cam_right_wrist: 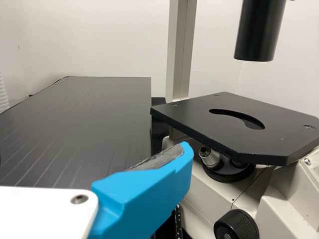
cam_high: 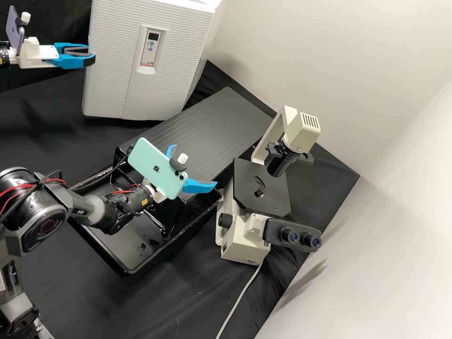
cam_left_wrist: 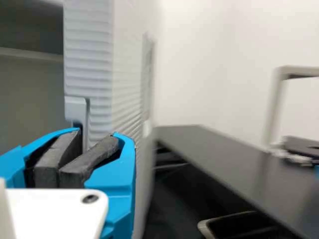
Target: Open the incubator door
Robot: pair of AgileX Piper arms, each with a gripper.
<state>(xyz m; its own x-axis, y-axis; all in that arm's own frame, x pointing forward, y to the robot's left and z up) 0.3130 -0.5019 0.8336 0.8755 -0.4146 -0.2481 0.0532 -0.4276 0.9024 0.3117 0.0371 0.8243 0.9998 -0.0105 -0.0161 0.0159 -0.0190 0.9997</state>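
The white incubator (cam_high: 181, 61) stands at the back with its ribbed door front (cam_high: 113, 70) towards the bench. At the door's left edge in the high view is my left gripper (cam_high: 92, 52). In the left wrist view, my left gripper (cam_left_wrist: 97, 135) is shut on the grey door handle (cam_left_wrist: 76, 108), its dark pads close together at the side of the ribbed door (cam_left_wrist: 88, 50). My right gripper (cam_high: 195, 165) stands open beside the microscope, holding nothing. One blue finger of my right gripper (cam_right_wrist: 149, 186) shows in the right wrist view.
The microscope (cam_high: 261, 188) stands right of centre, with its stage (cam_right_wrist: 239, 124) near my right gripper. A grey ribbed board (cam_high: 207, 122) lies in front of the incubator. A black tray (cam_high: 127, 268) sits below the right arm. A cable (cam_high: 240, 296) runs towards the front.
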